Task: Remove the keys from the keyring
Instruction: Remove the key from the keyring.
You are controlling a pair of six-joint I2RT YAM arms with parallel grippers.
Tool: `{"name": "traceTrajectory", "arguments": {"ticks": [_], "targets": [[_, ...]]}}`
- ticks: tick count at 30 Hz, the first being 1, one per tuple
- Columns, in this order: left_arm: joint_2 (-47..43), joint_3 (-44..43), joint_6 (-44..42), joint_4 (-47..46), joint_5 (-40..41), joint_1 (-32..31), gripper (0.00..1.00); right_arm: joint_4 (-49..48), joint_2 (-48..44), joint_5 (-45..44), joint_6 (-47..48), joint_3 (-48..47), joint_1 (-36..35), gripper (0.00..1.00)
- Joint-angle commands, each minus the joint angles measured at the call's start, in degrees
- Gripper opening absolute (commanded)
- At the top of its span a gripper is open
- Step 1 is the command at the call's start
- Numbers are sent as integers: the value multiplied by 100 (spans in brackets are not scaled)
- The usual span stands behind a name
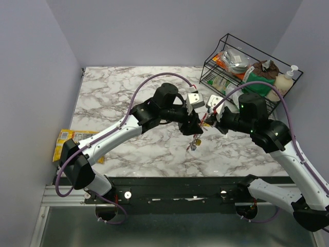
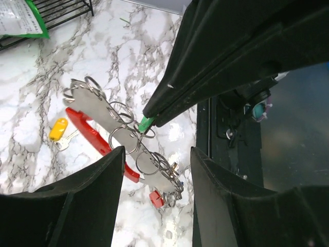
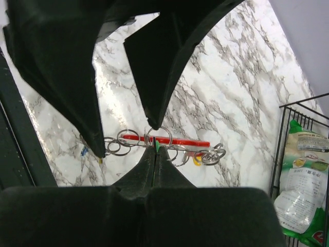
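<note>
The job looks barely begun to me. Over the middle of the marble counter (image 1: 128,92) my two arms meet. My left gripper (image 2: 157,150) is released, its fingers spread to either side of the keyring (image 2: 100,110) and, as far as I can see, not clamped on it. My right gripper (image 3: 156,152) is clenched on the tag of the green key (image 2: 145,123). That seems to be the key I am working on.

The keyring hangs between the two grippers, clear of the counter, with its grey plate and red arm running lengthwise. Most of the keys (image 1: 195,141) dangle from its wire rings and are not yet off, the red key (image 2: 156,198) near its lower end among them. The yellow key (image 2: 58,128) sits just beside the red arm. I cannot tell whether it is free or attached.
</note>
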State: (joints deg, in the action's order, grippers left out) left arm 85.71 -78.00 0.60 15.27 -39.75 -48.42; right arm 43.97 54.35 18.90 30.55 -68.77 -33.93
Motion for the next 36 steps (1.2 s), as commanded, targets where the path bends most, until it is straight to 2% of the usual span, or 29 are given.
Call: {"name": "traceTrajectory", "arguments": {"ticks": [1,26,31,36], "targets": [[-55,-189,-332,248,301,-211,61,165,137,-70,-452,-399,97,1],[104,-453,-482,495,-349,-387,59,209,401,-589,-927,-514,273,1],[148,-462,-499,495,-350,-431,59,270,471,-694,-989,-620,282,1],[218,-480,-535,521,0,-475,59,367,612,-738,-1103,-760,326,1]]}}
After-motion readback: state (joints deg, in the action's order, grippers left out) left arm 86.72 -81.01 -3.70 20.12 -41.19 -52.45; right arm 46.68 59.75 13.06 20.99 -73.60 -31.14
